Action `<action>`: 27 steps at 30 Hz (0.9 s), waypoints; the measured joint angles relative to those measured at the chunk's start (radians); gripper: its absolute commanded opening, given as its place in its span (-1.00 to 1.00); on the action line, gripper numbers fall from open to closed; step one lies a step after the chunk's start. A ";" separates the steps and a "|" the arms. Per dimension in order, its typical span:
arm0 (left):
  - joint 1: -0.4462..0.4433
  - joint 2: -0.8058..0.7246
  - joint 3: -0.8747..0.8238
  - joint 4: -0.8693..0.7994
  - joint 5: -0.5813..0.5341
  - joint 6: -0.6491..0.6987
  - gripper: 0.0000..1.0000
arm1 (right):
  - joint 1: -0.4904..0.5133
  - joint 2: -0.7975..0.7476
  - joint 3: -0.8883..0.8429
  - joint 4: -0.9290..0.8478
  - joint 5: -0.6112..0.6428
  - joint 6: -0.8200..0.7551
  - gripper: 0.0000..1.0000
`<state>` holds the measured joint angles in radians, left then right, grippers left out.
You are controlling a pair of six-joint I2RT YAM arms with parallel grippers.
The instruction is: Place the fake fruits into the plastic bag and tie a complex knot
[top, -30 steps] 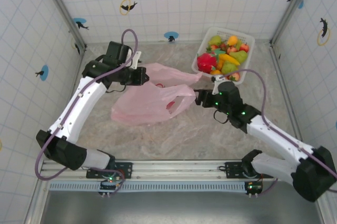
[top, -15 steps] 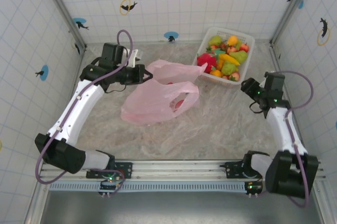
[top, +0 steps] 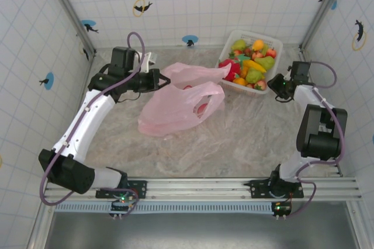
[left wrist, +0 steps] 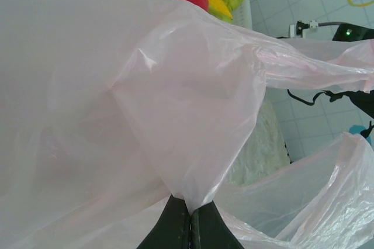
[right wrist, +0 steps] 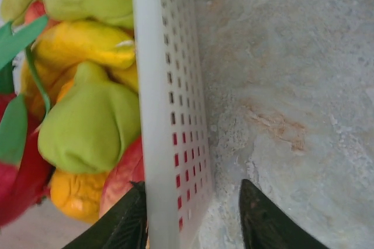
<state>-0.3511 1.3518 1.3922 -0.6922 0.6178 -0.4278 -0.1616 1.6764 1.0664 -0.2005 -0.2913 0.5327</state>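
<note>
Here we see the fake fruits heaped in the white basket at upper right; the pink plastic bag lies mid-frame, the left gripper clamped on its film, the right gripper with fingers apart astride the basket wall

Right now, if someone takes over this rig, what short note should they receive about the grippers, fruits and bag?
Left gripper: shut on the thin translucent pink plastic bag.
Right gripper: open, jaws astride the wall of the white slatted plastic basket.
Small glossy toy fruits: piled in the basket.
Done: little; something red shows through the bag.
Left: load fruits, tie the handles.
</note>
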 measured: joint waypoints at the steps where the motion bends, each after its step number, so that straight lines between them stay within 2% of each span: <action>1: 0.002 -0.001 -0.001 0.003 0.000 0.000 -1.00 | 0.003 0.008 0.008 -0.006 -0.005 -0.006 -0.32; 5: 0.018 -0.006 -0.008 0.007 0.000 0.000 -1.00 | 0.014 0.007 0.022 -0.035 0.008 -0.050 -0.61; 9: 0.031 -0.011 -0.016 0.011 0.000 0.000 -1.00 | 0.016 -0.021 0.021 -0.083 0.042 -0.100 -0.75; 19: 0.065 -0.012 -0.024 0.010 0.000 0.003 -1.00 | -0.034 -0.256 -0.120 -0.280 0.160 -0.229 -0.79; 22: 0.067 -0.014 -0.028 0.010 0.004 0.009 -1.00 | -0.058 -0.342 -0.174 -0.334 0.197 -0.264 -0.72; 27: 0.067 -0.026 -0.047 0.011 0.022 0.012 -1.00 | -0.096 -0.455 -0.239 -0.409 0.239 -0.282 -0.08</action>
<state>-0.2840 1.3262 1.3449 -0.6811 0.6399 -0.4156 -0.2577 1.2213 0.8272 -0.6098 -0.0525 0.2512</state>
